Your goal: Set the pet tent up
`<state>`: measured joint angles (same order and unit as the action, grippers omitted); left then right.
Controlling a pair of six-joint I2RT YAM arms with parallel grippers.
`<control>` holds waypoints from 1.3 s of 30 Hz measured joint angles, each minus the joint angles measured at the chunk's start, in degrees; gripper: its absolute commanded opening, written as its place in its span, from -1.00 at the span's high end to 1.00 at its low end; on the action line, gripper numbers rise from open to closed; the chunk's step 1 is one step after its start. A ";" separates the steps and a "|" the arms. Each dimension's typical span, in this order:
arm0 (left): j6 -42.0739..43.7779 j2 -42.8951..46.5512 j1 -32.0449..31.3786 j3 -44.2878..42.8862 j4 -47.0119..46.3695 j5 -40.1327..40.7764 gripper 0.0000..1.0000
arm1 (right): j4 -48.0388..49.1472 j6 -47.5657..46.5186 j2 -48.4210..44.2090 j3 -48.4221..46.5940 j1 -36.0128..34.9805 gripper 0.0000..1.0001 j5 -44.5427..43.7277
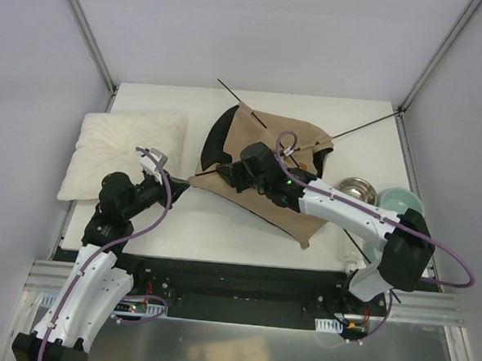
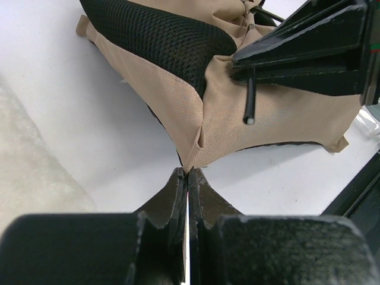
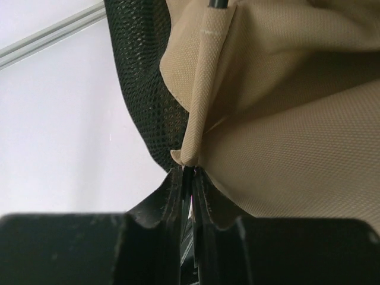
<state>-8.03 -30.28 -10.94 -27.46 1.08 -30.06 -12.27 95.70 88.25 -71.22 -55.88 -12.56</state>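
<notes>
Left claw (image 2: 187,173) pressed together on pet tent (image 2: 154,89) corner, right claw (image 3: 189,172) pinching its thin black pole

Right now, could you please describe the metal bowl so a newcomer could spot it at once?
Start on the white table, right side, just beyond the tan pet tent. The metal bowl sits there beside a pale green bowl; it alone is shiny silver.

Pet tent (image 1: 248,132): lying collapsed and crumpled, not standing, near the middle of the table (image 1: 222,228).
Fabric: tan weave facing up, bunching into folds.
Black mesh lining (image 2: 160,35): showing along the left edge.
Poles (image 1: 367,124): thin, black, sticking out beyond the far and right edges.
</notes>
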 measured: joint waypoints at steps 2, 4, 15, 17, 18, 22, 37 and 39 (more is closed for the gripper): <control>0.66 -0.17 0.00 -0.87 1.05 0.24 1.00 | -1.14 -0.44 1.03 -1.05 -0.02 1.00 -0.35; 1.38 -0.33 0.00 -1.31 1.55 0.26 1.00 | -2.03 -0.68 2.16 -2.12 -0.11 1.00 -0.68; 4.39 -1.01 0.00 -2.19 4.00 0.13 1.00 | -5.14 -1.95 6.10 -6.14 -0.37 1.00 -1.84; 4.66 -1.29 0.00 -2.34 4.09 0.09 1.00 | -5.57 -1.99 6.78 -6.82 -0.37 1.00 -1.97; 4.70 -1.49 0.00 -2.38 4.17 0.07 1.00 | -5.97 -2.01 7.10 -7.23 -0.37 1.00 -1.99; 4.94 -1.90 0.00 -2.40 4.33 -0.11 1.00 | -7.43 -2.27 8.17 -8.55 -0.44 1.00 -2.10; 6.01 -2.78 0.00 -3.37 5.66 -0.50 1.00 | -10.19 -4.17 10.84 -11.47 -0.52 1.00 -2.21; 6.01 -3.30 0.00 -3.74 5.75 -0.50 1.00 | -10.51 -4.90 10.95 -11.74 -0.52 1.00 -2.23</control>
<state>-2.02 -33.58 -10.94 -31.20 6.83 -30.57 -22.79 90.80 99.20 -82.96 -56.40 -14.79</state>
